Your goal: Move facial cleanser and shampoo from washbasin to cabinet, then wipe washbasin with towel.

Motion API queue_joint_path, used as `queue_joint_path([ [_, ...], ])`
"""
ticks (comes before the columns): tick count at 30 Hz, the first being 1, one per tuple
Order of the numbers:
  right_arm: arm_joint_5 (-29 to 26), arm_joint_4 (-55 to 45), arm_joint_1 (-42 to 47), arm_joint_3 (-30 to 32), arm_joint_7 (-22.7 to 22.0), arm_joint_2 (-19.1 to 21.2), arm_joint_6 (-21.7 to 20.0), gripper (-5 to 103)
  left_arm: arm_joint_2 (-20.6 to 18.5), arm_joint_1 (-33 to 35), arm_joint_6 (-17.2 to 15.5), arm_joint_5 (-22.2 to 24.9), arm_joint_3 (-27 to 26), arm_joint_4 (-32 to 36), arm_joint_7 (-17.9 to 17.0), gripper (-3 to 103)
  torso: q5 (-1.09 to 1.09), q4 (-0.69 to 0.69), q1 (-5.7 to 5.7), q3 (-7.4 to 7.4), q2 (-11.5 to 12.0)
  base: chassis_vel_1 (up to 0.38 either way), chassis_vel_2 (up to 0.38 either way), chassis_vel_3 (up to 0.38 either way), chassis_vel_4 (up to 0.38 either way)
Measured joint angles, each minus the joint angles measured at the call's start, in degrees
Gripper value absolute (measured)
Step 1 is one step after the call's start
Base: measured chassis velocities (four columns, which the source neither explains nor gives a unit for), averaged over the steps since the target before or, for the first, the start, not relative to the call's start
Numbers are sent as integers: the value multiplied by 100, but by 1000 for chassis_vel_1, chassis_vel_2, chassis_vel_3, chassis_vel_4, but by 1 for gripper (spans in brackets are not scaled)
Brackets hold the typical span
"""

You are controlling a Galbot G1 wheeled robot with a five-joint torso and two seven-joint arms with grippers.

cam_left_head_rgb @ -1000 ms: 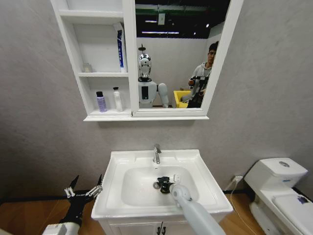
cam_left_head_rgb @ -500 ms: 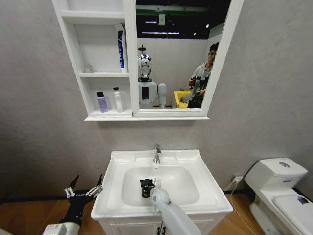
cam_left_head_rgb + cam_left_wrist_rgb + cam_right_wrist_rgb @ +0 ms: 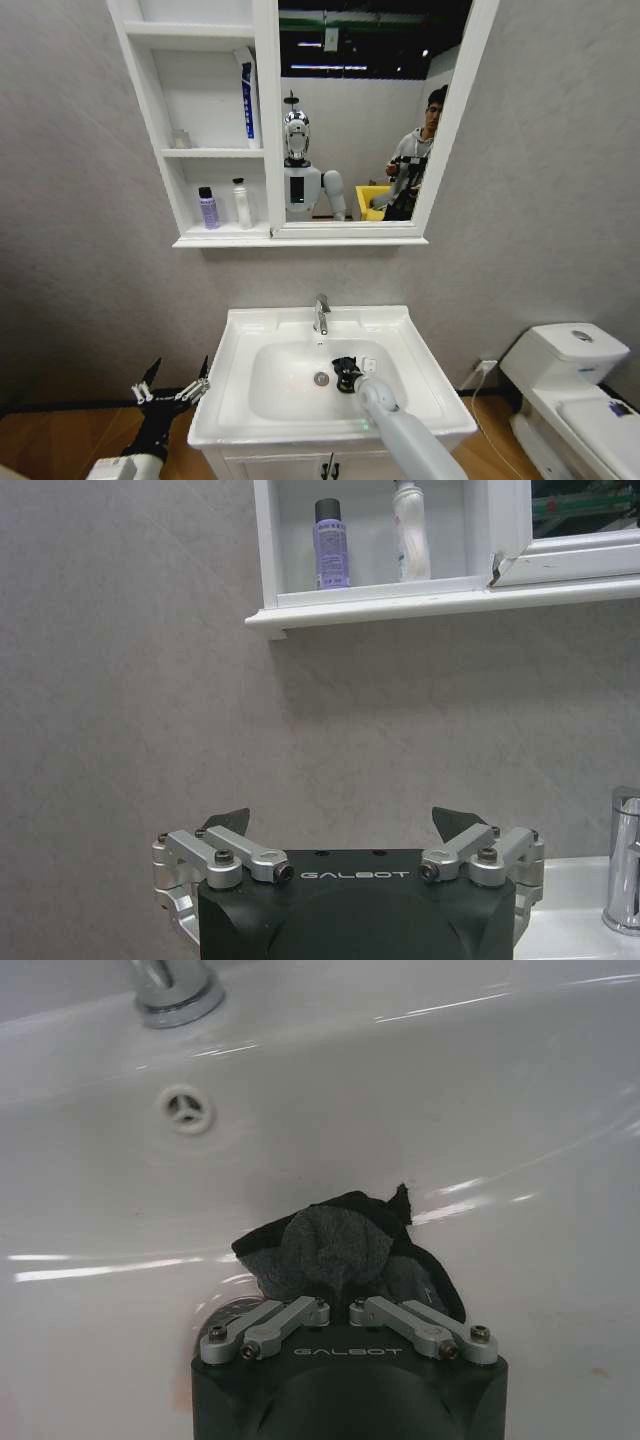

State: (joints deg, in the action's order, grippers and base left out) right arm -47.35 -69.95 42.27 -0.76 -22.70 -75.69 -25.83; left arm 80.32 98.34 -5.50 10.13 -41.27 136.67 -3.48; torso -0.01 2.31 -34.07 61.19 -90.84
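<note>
Pressing the towel [image 3: 335, 1250] against the bowl of the washbasin [image 3: 405, 330], right tool [image 3: 347, 374] has its fingers clamped together on the dark cloth, just right of the drain [image 3: 321, 379] and below the tap [image 3: 320, 312]. Left tool [image 3: 170, 393] sits low beside the basin's left edge, fingers spread apart, holding nothing. Purple bottle [image 3: 208, 208] and white bottle [image 3: 241, 203] stand upright on the bottom shelf of the cabinet [image 3: 150, 90].
</note>
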Motion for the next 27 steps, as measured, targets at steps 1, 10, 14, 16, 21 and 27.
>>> queue_joint_path([
  [1,0,0,0,0,0,0,0,4,0,0,0,0,0,0,0,100,0,0,0,0,0,0,0,0,0],
  [10,202,355,-232,-730,-5,-938,111,4,0,0,0,0,0,0,1,100,2,-6,0,0,0,0,0,0,0],
  [14,153,226,-168,-683,-20,-837,108,4,0,0,0,0,0,0,1,100,4,-8,-1,1,1,0,0,0,0],
  [16,144,183,-141,-589,-32,-714,103,4,0,0,0,0,-1,0,1,100,4,-9,0,1,0,0,0,0,0],
  [21,170,-64,-7,-100,-101,-111,29,4,0,0,0,0,0,0,0,100,3,0,-1,1,1,0,0,0,0],
  [27,243,-180,48,128,-90,187,12,4,0,0,0,0,0,0,0,100,1,1,-1,1,1,0,0,0,0],
])
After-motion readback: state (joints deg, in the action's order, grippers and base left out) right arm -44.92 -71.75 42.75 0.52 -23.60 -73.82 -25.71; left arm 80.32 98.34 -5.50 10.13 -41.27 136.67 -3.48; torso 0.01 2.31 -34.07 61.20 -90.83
